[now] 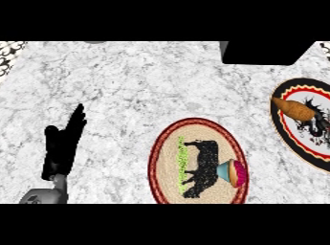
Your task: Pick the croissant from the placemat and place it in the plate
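Marble counter (125,81), horse-patterned plate (166,167) at centre, dragon-patterned placemat (293,128) at right, dark box (262,52) at far edge

View from my head: I can read no text, label, brand, number or sign anywhere; the tan disc (169,160) bears only a black animal figure, and the white disc (292,131) only a black curling motif, both without letters.

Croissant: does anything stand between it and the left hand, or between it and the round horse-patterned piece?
Nothing upright. Between the left hand and the croissant lie counter top and the far rim of the horse-patterned piece, which is flat. A cupcake lies on its side on that piece's near right part, off both lines.
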